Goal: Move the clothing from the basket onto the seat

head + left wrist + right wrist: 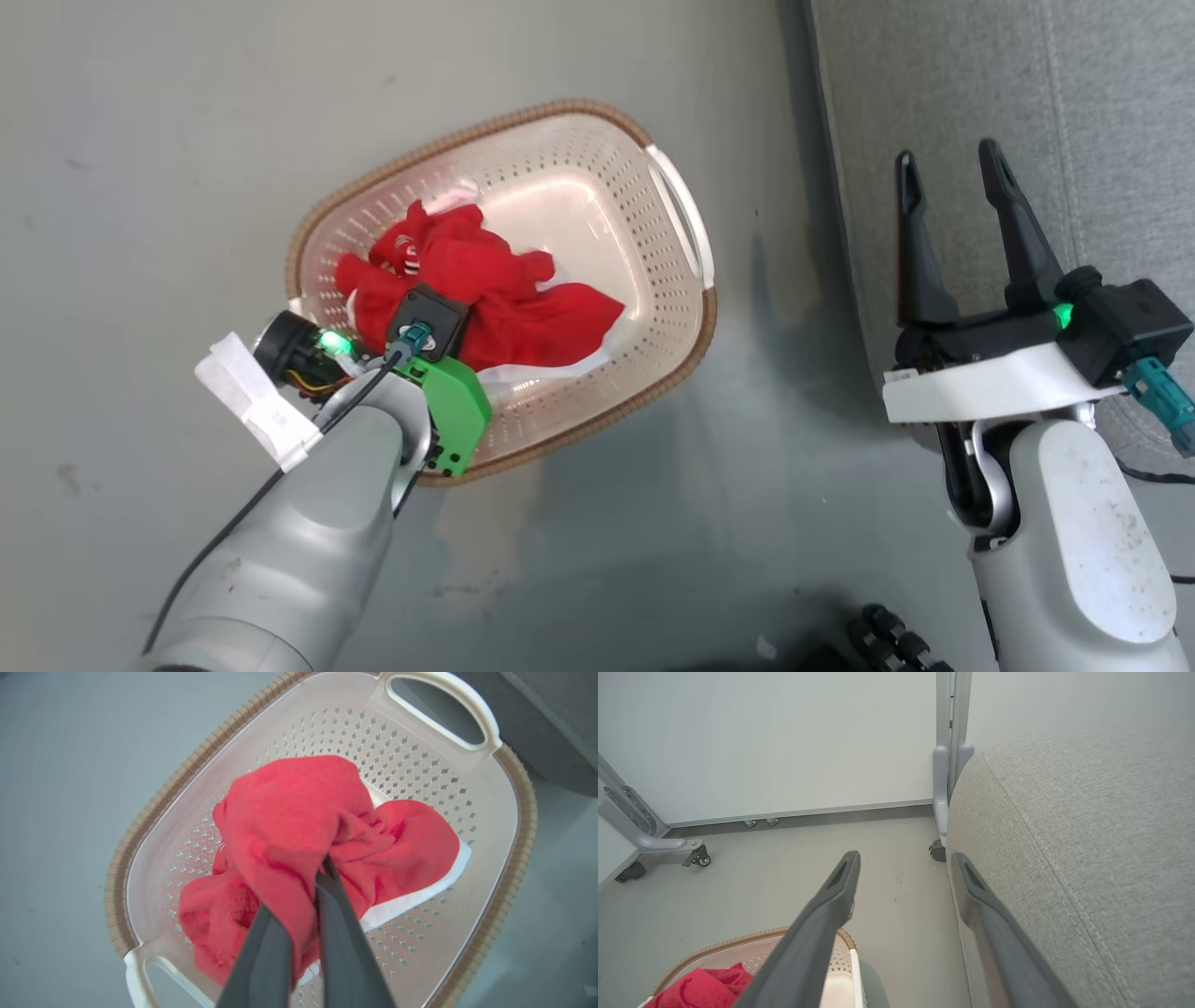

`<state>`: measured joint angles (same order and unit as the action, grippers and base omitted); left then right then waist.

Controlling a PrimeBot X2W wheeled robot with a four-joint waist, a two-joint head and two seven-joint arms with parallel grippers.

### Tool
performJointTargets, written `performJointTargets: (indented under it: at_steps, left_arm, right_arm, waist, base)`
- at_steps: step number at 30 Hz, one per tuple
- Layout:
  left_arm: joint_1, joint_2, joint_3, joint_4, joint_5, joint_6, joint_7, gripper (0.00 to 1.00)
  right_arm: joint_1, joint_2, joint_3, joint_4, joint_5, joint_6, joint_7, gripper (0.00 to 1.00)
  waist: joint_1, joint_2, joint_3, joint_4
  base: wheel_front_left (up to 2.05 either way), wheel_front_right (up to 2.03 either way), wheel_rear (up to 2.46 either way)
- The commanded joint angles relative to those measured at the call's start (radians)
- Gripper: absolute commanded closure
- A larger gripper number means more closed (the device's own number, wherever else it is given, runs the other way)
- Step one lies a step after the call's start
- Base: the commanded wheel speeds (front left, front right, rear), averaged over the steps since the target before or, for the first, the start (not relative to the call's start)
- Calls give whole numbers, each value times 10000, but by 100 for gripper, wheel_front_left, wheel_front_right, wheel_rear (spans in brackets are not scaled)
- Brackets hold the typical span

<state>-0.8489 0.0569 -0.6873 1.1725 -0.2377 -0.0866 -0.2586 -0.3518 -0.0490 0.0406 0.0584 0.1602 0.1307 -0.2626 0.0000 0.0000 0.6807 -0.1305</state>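
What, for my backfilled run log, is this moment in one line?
left jaws: shut on crumpled red fabric clothing | clothing: inside cream perforated plastic basket | right jaws: open, empty, near grey fabric seat

The floor (187, 140) was smooth and grey, with a few scuffs and a paler stain (485, 532). In the right wrist view a white wall (784, 742) met it along a grey skirting (808, 816). A grey post (952, 718) stood upright above a dark caster (937, 851). At the left, a slanted grey leg (635, 826) ended at another caster (701, 858).
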Motion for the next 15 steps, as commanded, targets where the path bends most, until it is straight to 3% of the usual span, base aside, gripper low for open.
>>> performJointTargets:
  at_steps: [1,15]
  left_arm:
    - [222,1,103,-355,-106,46,-76,100]
    - [2418,392,1322,-4866,-599,427,-70,100]
  right_arm:
    - [204,-27,-60,44,-81,1,-34,0]
    - [1213,-27,-253,268,-295,1,-34,0]
  waist:
    - [0,0,-909,369]
    - [0,0,-2885,561]
  base:
    - [0,0,0]
    - [0,0,0]
